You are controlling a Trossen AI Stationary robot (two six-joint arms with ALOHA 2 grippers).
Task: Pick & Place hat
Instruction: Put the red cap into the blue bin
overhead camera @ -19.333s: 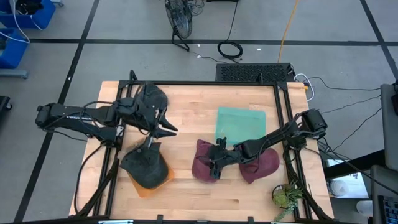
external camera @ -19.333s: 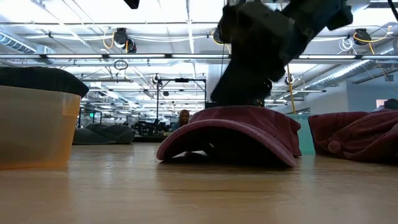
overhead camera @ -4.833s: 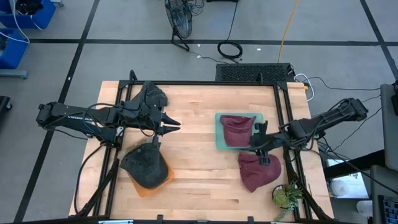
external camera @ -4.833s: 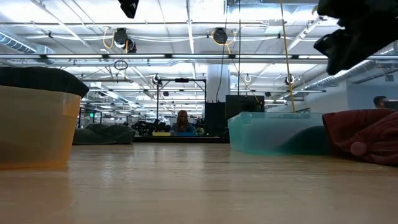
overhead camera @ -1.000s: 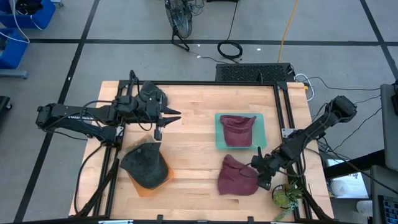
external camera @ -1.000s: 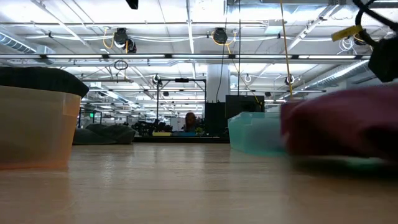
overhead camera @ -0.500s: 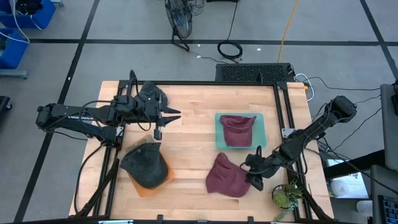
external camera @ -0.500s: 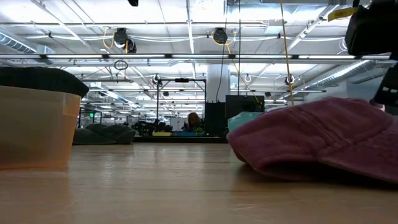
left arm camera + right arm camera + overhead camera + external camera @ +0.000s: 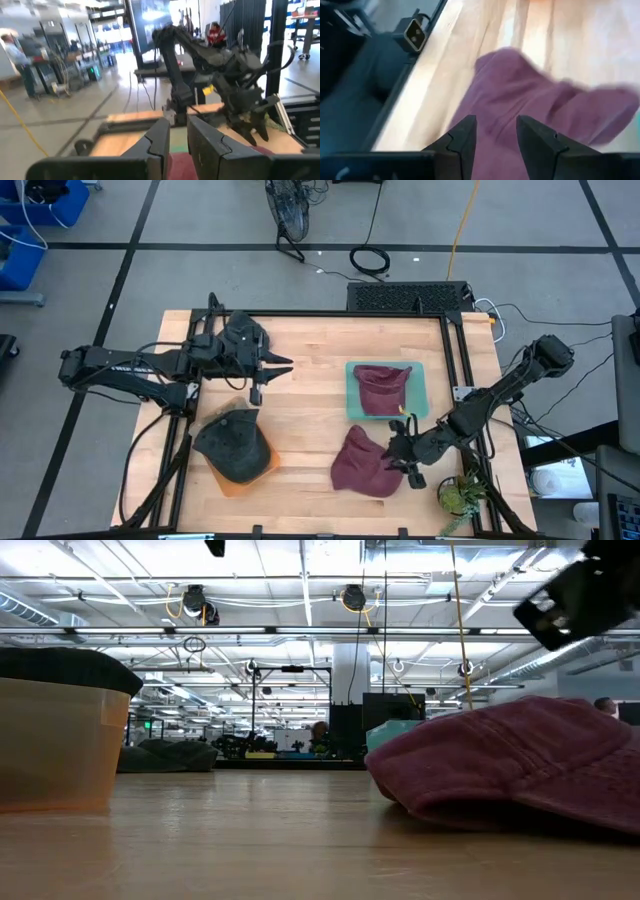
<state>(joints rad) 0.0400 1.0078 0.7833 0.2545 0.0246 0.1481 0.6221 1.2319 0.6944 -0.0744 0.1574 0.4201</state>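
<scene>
- Maroon hat (image 9: 363,463): I see it lying on the wooden table (image 9: 300,380), near the front edge, just below the teal tray (image 9: 420,395).
- Second maroon hat (image 9: 381,389): rests in that tray.
- Right gripper (image 9: 397,450): I hold it just beside the loose hat's right side, fingers spread, nothing pinched.
- Left gripper (image 9: 262,377): waits over the table's left, fingers slightly parted, empty.
- Dark hat (image 9: 232,443): sits on the orange container (image 9: 52,745).
- Potted plant (image 9: 461,496): at the front-right corner.
</scene>
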